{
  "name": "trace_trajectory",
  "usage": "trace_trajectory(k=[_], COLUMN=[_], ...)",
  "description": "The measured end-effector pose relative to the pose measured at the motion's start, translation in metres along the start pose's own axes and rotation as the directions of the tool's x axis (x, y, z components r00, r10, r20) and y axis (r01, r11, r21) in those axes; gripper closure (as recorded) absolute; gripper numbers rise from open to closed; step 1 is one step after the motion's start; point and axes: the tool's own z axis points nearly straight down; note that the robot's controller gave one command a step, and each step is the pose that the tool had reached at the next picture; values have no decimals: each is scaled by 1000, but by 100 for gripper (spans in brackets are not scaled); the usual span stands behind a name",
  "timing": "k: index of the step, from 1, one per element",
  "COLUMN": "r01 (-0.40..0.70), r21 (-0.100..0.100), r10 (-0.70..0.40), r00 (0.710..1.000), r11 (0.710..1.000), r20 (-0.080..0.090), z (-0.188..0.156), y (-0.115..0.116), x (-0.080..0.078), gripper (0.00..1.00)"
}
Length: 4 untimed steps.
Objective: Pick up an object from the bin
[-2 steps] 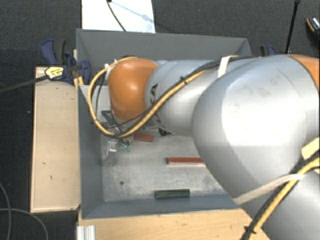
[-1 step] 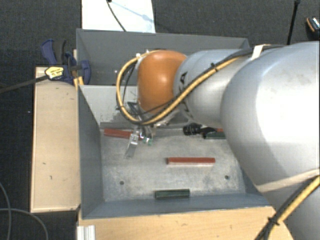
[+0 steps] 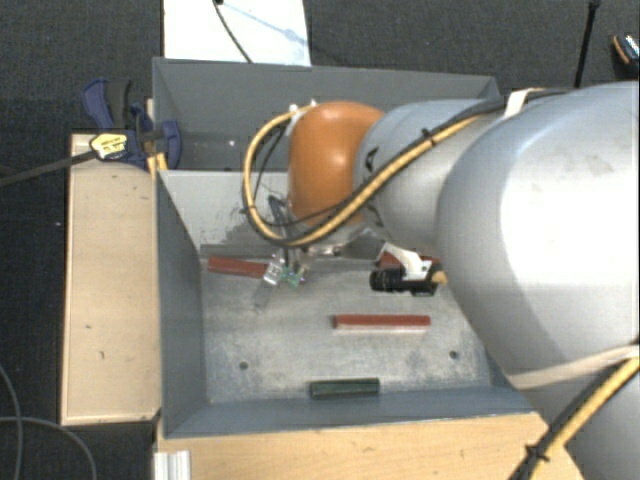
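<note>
Sitting on a dark, rough-textured floor (image 3: 60, 58), the grey metal bin (image 3: 183, 298) has sloped, smooth walls and a flat bottom that looks dull and scuffed. 1 thick silver-grey arm (image 3: 540, 228) comes in from the right, rounded and glossy, with a smooth orange cover (image 3: 325, 158) at its wrist and a yellow cable (image 3: 256, 173) looping around it. The gripper (image 3: 284, 274) is down at the far left of the bin bottom, right at the right end of a thin, flat red-brown stick (image 3: 235, 266) lying there. I cannot tell how far open it is or whether it has hold of anything. Just right of it, close under the arm, lies a small black, white and red thing (image 3: 405, 278). Nearer, in the middle, lies a second red-brown bar (image 3: 381, 321), long and straight. A short dark bar (image 3: 344, 389) lies against the near wall, well apart from the rest.
</note>
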Motion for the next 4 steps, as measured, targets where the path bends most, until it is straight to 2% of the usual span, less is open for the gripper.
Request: trace_trajectory(k=[1, 2, 3, 4], r01=[-25, -26, -28, -29], r21=[1, 0, -1, -7], r10=[25, 26, 28, 29], r00=[1000, 1000, 1000, 1000], r11=[1000, 1000, 1000, 1000], r20=[-2, -2, -2, 5], z=[35, 34, 34, 5], y=[-7, -7, -7, -6], x=[-8, -7, -7, -8], gripper=[0, 0, 100, 100])
